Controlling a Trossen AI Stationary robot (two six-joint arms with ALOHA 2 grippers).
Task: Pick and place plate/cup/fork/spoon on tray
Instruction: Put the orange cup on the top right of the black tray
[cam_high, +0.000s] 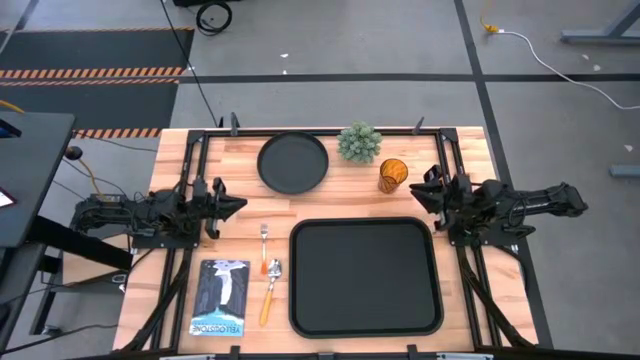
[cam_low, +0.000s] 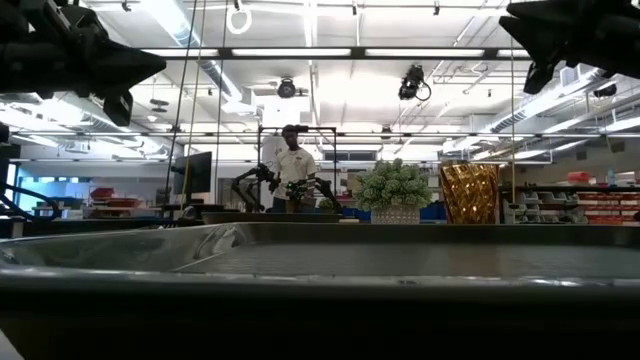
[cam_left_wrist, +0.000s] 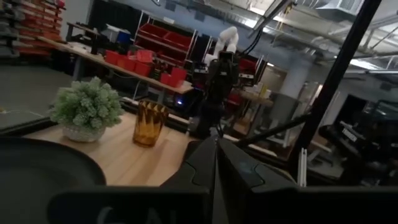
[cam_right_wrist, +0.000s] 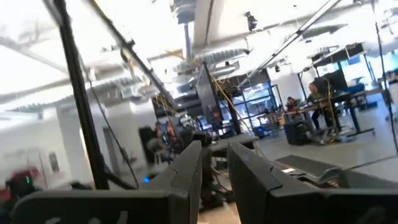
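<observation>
- plate (cam_high: 293, 162), cup (cam_high: 392, 175), fork (cam_high: 264, 238) and spoon (cam_high: 270, 289) all lie off the tray (cam_high: 365, 277), which looks bare, so i judge the task at its very start, with no pick begun.
- plate sits at 11 o'clock from the tray, cup at 1 o'clock, beside a small potted plant (cam_high: 359, 142); fork and spoon lie just off the tray's 9 o'clock edge, next to a yellowstone booklet (cam_high: 221, 296).
- left gripper (cam_high: 236, 205) hangs raised, fingers pressed together and empty, with the plate at its 2 o'clock and the fork at its 5 o'clock.
- right gripper (cam_high: 418, 193) hangs raised, fingers narrowly parted and empty, the cup near at its 10 o'clock.
- next move likely calls for the fingers to open and come down on the nearest piece.
</observation>
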